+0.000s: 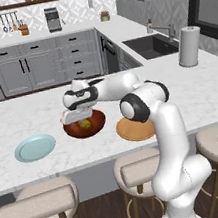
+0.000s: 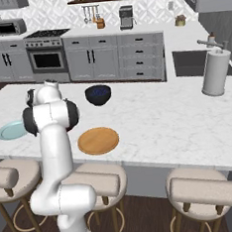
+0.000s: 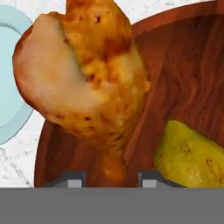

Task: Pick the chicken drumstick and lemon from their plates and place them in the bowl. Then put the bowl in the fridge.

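My gripper [image 1: 78,117] hangs low over the reddish-brown bowl [image 1: 96,126] on the island counter. In the hand view the chicken drumstick [image 3: 83,74] lies over the bowl [image 3: 183,65], meaty end away from me. Its narrow end sits between my fingertips [image 3: 75,180], with a small gap on each side. The gripper [image 3: 112,179] is slightly open. The lemon [image 3: 192,153] rests in the bowl beside the drumstick and shows as a yellow spot [image 1: 85,124]. The pale blue plate [image 1: 35,147] lies bare to the bowl's left, the tan plate [image 1: 135,129] to its right.
A dark navy bowl [image 2: 98,94] stands farther back on the counter. A paper towel roll [image 1: 189,46] stands near the sink [image 1: 150,45]. Bar stools [image 1: 39,204] line the counter's near edge. The arm's elbow [image 1: 140,103] reaches over the tan plate.
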Controlling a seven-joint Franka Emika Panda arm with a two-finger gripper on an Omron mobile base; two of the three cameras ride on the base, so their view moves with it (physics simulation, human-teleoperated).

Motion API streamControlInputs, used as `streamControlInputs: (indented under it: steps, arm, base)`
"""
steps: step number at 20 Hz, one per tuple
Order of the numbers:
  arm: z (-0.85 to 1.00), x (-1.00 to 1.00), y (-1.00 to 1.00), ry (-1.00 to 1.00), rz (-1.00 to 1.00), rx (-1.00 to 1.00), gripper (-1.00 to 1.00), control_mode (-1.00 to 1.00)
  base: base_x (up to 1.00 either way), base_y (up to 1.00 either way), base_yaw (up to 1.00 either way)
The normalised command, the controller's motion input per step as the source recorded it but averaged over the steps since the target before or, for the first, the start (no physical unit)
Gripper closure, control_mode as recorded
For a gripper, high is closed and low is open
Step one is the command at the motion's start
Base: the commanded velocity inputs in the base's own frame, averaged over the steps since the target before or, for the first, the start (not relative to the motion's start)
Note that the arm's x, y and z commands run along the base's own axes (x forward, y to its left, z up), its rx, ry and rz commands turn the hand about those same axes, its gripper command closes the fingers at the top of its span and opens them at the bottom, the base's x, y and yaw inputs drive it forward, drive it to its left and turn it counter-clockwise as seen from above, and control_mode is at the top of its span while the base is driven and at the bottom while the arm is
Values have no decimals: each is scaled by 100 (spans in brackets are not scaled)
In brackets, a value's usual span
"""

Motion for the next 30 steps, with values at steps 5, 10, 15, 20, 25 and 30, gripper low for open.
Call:
streamControlInputs:
  steps: [5,10,15,20,25,30]
  arm:
    - [0,-57,-26,0,0,-2,-100,-100]
    - [61,-40,-60,-1,0,-1,-100,-100]
    - [22,-48,-78,0,-2,0,-100,-100]
    - [-10,-7,-49,1,-28,0,-100,-100]
    - [-21,33,-22,0,-32,0,-100,-100]
    - [-30,48,2,0,-31,1,-100,-100]
  base:
    - [0,0,0]
    - [0,0,0]
    - [0,0,0]
    - [0,0,0]
    - [0,0,0]
    - [0,0,0]
